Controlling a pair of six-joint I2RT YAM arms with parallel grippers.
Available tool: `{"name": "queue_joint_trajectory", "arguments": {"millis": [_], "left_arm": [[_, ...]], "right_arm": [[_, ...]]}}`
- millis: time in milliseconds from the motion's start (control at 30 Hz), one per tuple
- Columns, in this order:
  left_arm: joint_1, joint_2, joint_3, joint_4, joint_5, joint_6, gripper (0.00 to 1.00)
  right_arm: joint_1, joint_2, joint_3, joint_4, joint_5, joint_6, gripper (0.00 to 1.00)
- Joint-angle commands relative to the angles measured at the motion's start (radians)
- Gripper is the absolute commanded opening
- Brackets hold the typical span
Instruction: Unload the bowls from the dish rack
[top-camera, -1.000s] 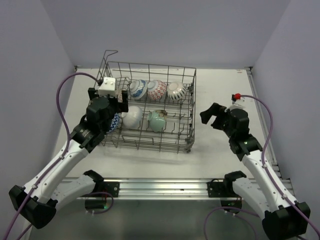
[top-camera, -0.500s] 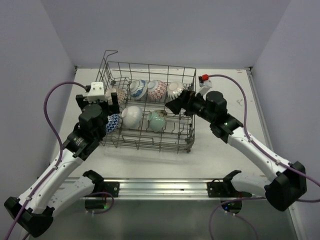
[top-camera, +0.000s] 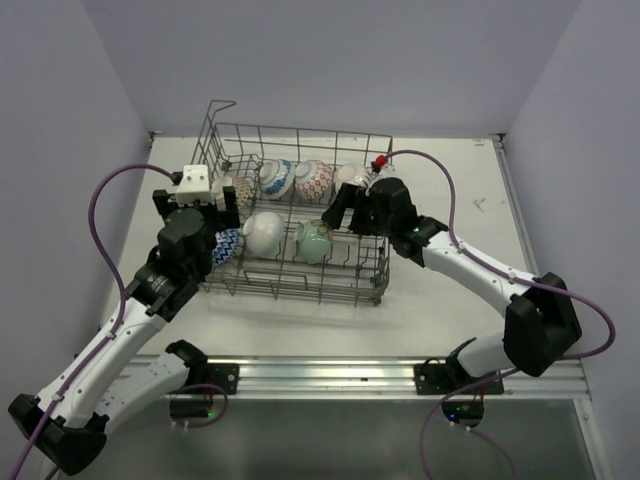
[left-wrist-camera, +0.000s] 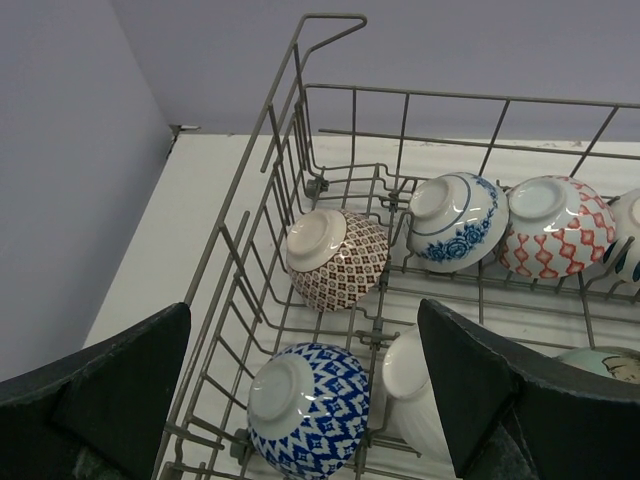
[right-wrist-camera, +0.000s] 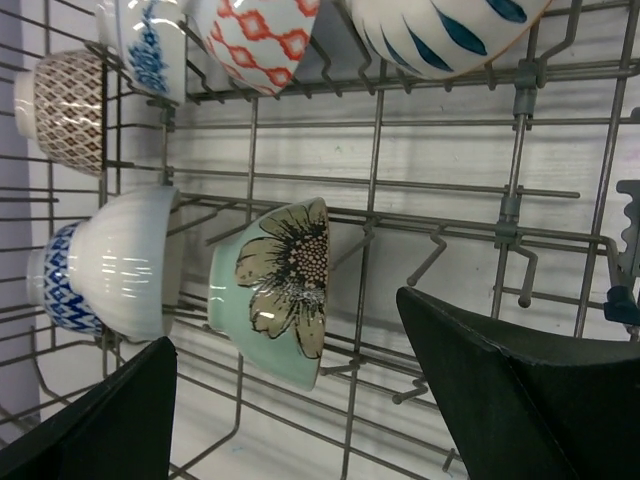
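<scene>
The grey wire dish rack (top-camera: 300, 285) holds several bowls on edge. The back row has a brown-patterned bowl (top-camera: 238, 187), a blue floral bowl (top-camera: 277, 178), a red-patterned bowl (top-camera: 313, 180) and a blue-striped bowl (top-camera: 350, 178). The front row has a blue diamond bowl (top-camera: 228, 245), a white bowl (top-camera: 264, 232) and a pale green bowl (top-camera: 314, 240). My left gripper (top-camera: 222, 207) is open above the rack's left end, over the blue diamond bowl (left-wrist-camera: 305, 410). My right gripper (top-camera: 345, 215) is open and empty just above the green flower bowl (right-wrist-camera: 270, 300).
The rack has a raised wire handle (top-camera: 222, 104) at its back left corner and upright tines between the bowls. Grey walls close in the table on the left, the back and the right. Bare white tabletop (top-camera: 470, 200) lies right of the rack.
My right arm swung left from the open table to over the rack and now hangs above the green bowl. My left gripper drew back slightly, then held still. No bowl moved.
</scene>
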Motion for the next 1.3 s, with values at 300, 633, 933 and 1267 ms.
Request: {"name": "queue_joint_trajectory", "arguments": {"millis": [300, 633, 933, 1267], "left_arm": [[-0.004, -0.005, -0.004, 0.026, 0.013, -0.021, 1.0], [-0.006, -0.002, -0.004, 0.024, 0.023, -0.026, 1.0], [-0.006, 0.003, -0.002, 0.021, 0.028, -0.028, 1.0], [-0.004, 0.006, -0.002, 0.021, 0.03, -0.029, 1.0]], "right_arm": [[0.038, 0.167, 0.03, 0.115, -0.045, 0.085, 0.99], [0.053, 0.239, 0.032, 0.23, -0.121, 0.148, 0.99], [0.067, 0.241, 0.024, 0.255, -0.105, 0.145, 0.98], [0.067, 0.158, -0.014, 0.377, -0.135, 0.186, 0.83]]}}
